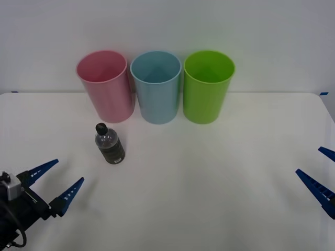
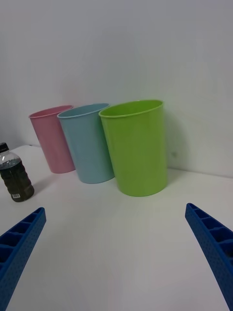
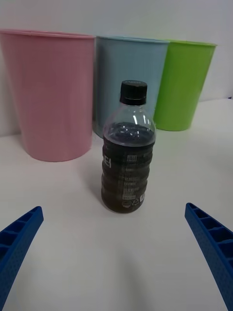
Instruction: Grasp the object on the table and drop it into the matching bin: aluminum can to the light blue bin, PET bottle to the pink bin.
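Bare table [image 1: 199,178] surrounds the PET bottle [image 1: 109,143]; only the pink bin [image 1: 104,86] stands close behind.

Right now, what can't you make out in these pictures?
- Bottle label: print too small to read, left wrist view.
- Bottom of the pink bin: hidden by its own wall, front view.
- Right gripper: cut off by the front view's edge.
- Bottle: partly cut off by the right wrist view's edge.

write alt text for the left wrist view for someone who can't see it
A small PET bottle with a black cap and dark contents stands upright on the white table, centred ahead of the open left gripper. Behind it stand the pink bin, light blue bin and green bin.
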Controlling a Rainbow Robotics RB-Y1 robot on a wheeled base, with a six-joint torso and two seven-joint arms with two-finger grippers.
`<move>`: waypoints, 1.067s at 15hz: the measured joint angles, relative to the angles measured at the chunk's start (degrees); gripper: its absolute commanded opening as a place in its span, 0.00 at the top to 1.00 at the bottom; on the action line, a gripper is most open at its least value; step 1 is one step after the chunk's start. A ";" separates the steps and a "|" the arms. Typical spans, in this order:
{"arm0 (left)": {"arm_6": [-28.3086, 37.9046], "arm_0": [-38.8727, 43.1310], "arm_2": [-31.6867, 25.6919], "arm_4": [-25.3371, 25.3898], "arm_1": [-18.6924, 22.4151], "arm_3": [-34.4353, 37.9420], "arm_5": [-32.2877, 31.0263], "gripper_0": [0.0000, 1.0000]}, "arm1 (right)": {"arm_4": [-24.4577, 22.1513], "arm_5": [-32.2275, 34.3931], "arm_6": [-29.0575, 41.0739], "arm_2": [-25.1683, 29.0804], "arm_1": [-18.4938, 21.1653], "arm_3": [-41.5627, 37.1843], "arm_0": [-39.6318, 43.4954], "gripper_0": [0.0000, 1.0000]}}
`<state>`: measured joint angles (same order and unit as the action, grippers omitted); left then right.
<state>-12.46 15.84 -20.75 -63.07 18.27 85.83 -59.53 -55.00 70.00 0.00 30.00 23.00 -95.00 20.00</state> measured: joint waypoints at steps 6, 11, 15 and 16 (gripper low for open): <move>0.55 -3.63 -0.67 -6.41 -5.65 -0.08 2.03 0.00 | 0.00 0.00 0.00 0.00 0.00 0.00 0.00 0.00; 1.72 -7.24 -0.35 -10.74 -8.13 -1.36 4.51 0.00 | 0.00 0.00 0.00 0.00 0.00 0.00 0.00 0.00; 1.37 -12.85 -0.15 -12.22 -8.60 -7.25 5.07 0.00 | 0.00 0.00 0.00 0.00 0.00 0.01 0.00 0.00; 1.39 -14.05 -0.12 -12.94 -8.61 -8.29 5.20 0.00 | 0.00 0.00 0.00 0.00 0.00 0.01 0.00 0.00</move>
<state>-11.06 1.79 -20.86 -76.01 9.66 77.55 -54.32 -55.00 70.00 0.00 30.00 23.00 -95.00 20.00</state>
